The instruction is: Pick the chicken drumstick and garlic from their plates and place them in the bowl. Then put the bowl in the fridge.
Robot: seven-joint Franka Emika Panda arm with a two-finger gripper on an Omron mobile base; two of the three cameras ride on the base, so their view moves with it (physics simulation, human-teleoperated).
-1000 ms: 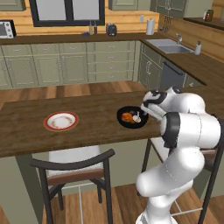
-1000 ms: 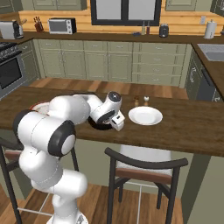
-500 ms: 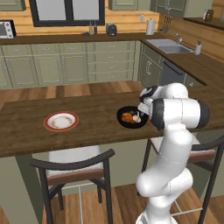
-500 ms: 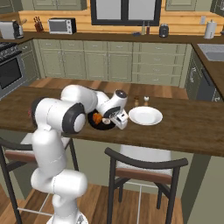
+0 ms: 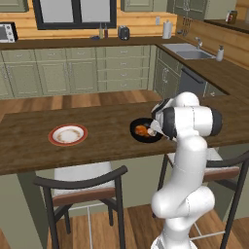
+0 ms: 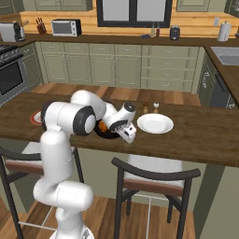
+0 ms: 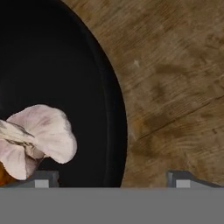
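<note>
The black bowl (image 5: 144,137) sits on the wooden counter with the orange-brown chicken drumstick (image 5: 141,130) and the whitish garlic (image 7: 40,139) inside it. My gripper (image 7: 112,179) hangs low over the bowl's (image 7: 117,118) rim, open and holding nothing; one fingertip (image 7: 41,178) is inside by the garlic, the other over bare wood. In the base views the gripper (image 5: 153,130) (image 6: 127,136) is at the bowl's (image 6: 106,135) right edge. One of the plates, red-rimmed (image 5: 68,134), lies to the left, and a plain white plate (image 6: 155,123) lies right of the bowl. The fridge is out of view.
Two small shakers (image 6: 150,108) stand behind the white plate. Dark-framed chairs (image 5: 85,187) (image 6: 154,179) are tucked under the counter's near edge. The wooden counter (image 7: 175,87) runs wide to both sides of the bowl.
The arm's elbow has swung in and risen upright over the base. The hand has stayed at the bowl's rim, and the gripper remains open.
</note>
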